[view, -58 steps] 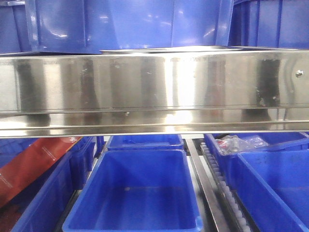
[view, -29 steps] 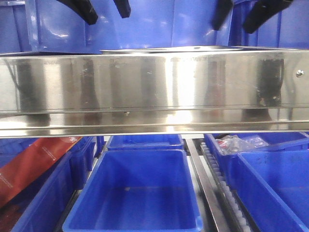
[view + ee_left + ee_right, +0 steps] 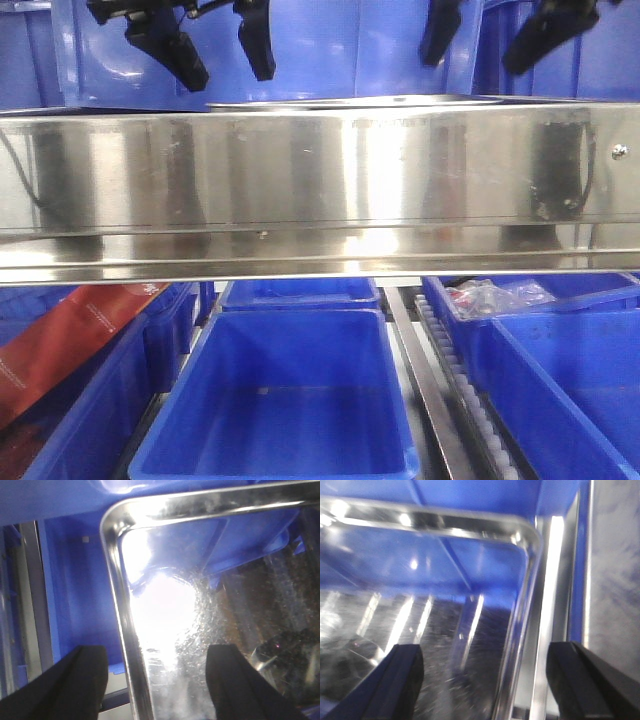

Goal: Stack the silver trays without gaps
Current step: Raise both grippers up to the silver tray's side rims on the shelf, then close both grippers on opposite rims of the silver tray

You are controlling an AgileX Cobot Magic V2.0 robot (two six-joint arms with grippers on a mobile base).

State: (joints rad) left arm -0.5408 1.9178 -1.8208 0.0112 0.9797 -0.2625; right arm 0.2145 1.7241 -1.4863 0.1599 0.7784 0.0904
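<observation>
Steel fills most of the front view: a broad shiny rail (image 3: pixel 320 190) runs from left to right. Near us, under it, sit blue bins (image 3: pixel 290 400). Just past the rail's top we see the thin edge of a silver tray (image 3: pixel 400 101). Our left gripper (image 3: pixel 218 50) and right gripper (image 3: pixel 492 35) hang over its two ends, both wide open and holding nothing. We think the tray is stiff, light and slippery, so we should pinch its flat rim at each end.
</observation>
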